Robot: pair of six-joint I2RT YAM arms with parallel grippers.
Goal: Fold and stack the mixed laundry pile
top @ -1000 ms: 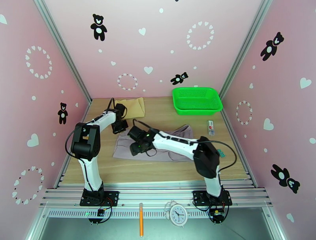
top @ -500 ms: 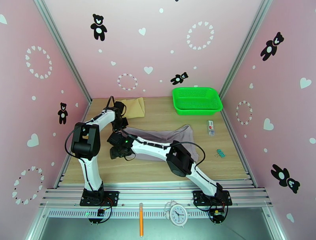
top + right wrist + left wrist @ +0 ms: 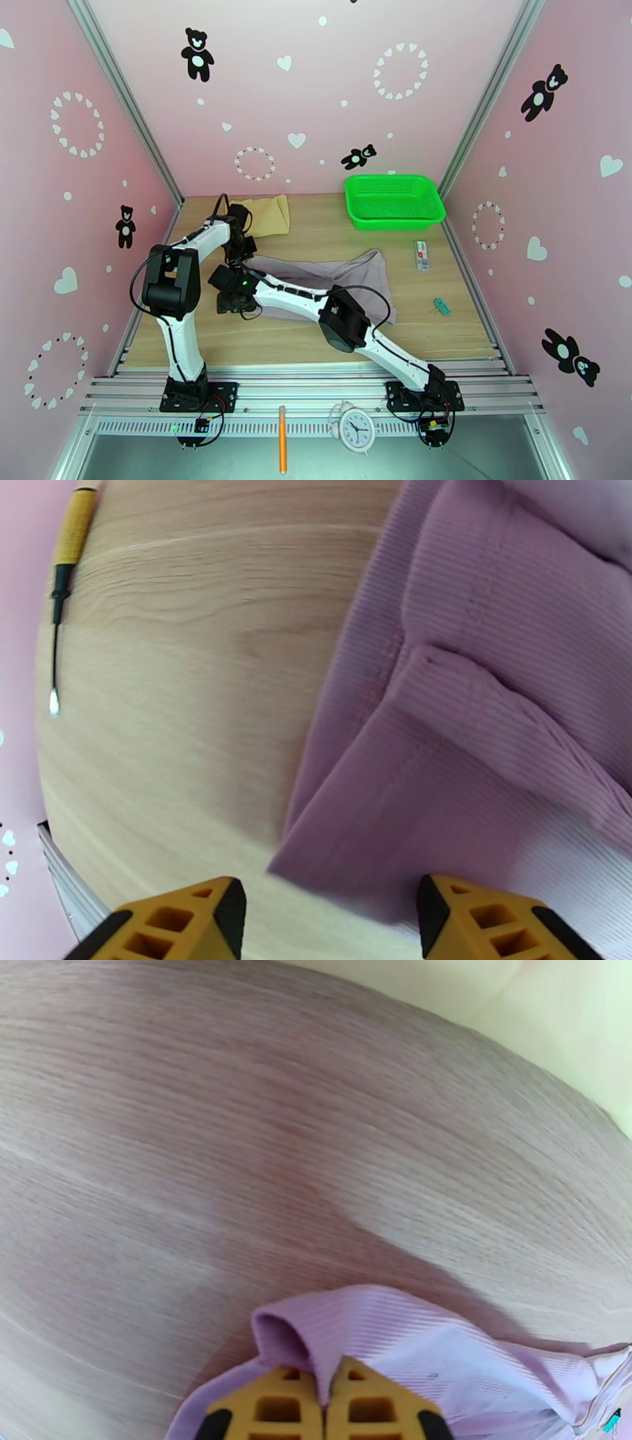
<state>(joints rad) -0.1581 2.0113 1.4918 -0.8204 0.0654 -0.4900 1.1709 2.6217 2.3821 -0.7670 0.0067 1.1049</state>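
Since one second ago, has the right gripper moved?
Yes. In the top view the right gripper went left, away from the green basket, to the left edge of the lilac garment.

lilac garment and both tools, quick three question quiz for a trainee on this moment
1. True or false: the left tool is shut on a fold of the lilac garment.
2. The right tool is: A shut on the garment, B open over the garment's corner, C shut on nothing.
3. Fill in: the tan cloth lies at the far ___ corner of the table.
Key: 1 true; 2 B; 3 left.
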